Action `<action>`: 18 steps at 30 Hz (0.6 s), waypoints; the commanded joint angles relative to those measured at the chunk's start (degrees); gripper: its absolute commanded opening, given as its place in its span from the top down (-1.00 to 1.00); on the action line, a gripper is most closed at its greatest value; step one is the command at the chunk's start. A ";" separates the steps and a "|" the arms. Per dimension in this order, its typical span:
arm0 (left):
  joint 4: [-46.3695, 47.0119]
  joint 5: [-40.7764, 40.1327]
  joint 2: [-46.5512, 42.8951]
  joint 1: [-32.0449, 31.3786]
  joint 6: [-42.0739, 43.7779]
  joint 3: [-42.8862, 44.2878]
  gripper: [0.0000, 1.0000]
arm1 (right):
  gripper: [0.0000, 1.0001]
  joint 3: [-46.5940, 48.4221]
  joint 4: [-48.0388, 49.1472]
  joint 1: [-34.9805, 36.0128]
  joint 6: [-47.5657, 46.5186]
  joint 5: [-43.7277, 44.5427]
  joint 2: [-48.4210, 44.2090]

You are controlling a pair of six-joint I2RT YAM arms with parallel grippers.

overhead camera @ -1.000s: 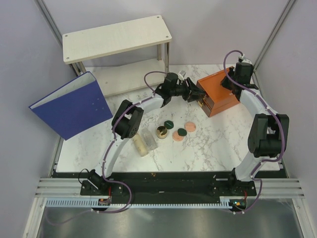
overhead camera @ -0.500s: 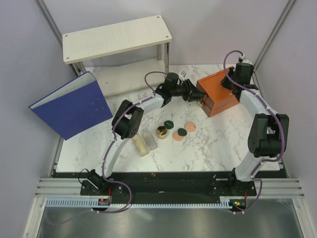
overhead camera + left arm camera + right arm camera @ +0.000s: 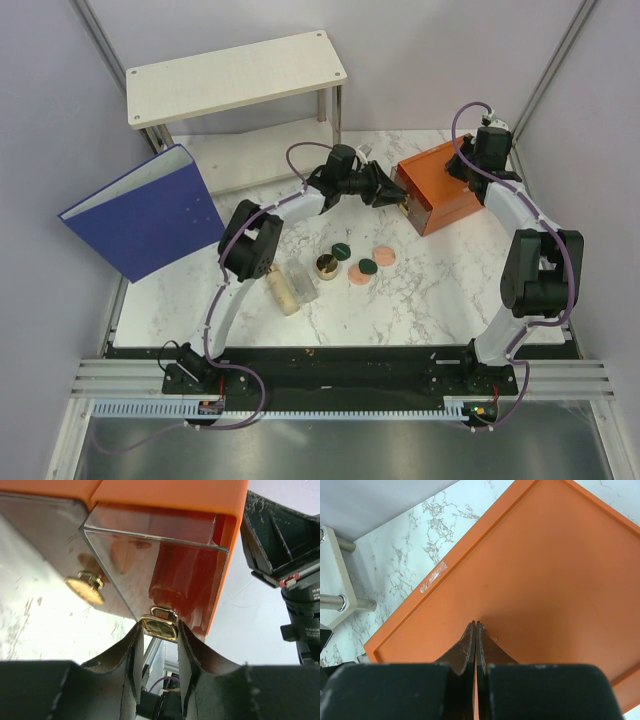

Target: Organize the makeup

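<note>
Beige and round-bodied, one bottle [image 3: 283, 293] lies on its side right beside a clear bottle [image 3: 302, 280]. A gold jar [image 3: 326, 266] comes next, then a green disc [image 3: 342, 249], a second green disc [image 3: 367, 267], a pink disc [image 3: 383, 255] and a second pink disc [image 3: 356, 274], all loosely clustered. This makeup sits well apart from the left gripper [image 3: 392, 195], on its near side toward the arm bases. That gripper is narrowed onto a square gold knob [image 3: 159, 627], one finger against each side, on a clear-fronted drawer [image 3: 165, 560] of the orange box [image 3: 440, 185]. A round gold knob [image 3: 85, 587] marks the drawer beside it; what the drawers hold cannot be told. The right gripper [image 3: 475, 625] has its jaws pressed together, tips resting on the box's flat top. Everything stands on a white marble table [image 3: 450, 290], with a blue binder [image 3: 140, 215] and a pale wooden shelf [image 3: 235, 75] beyond the left gripper, and grey walls around.
</note>
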 commanded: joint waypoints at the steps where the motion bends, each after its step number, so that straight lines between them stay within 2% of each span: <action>1: -7.25 2.26 -5.10 1.47 6.41 -4.86 0.91 | 1.00 -2.56 -7.09 0.04 -0.16 -0.27 2.91; 7: -12.96 1.56 -9.40 2.35 10.37 -9.08 0.91 | 1.00 -2.73 -7.09 0.13 0.27 -0.35 3.35; 18: -15.78 -2.48 -21.01 3.84 15.72 -24.64 0.92 | 1.00 -3.17 -7.70 0.13 -0.43 -1.32 4.76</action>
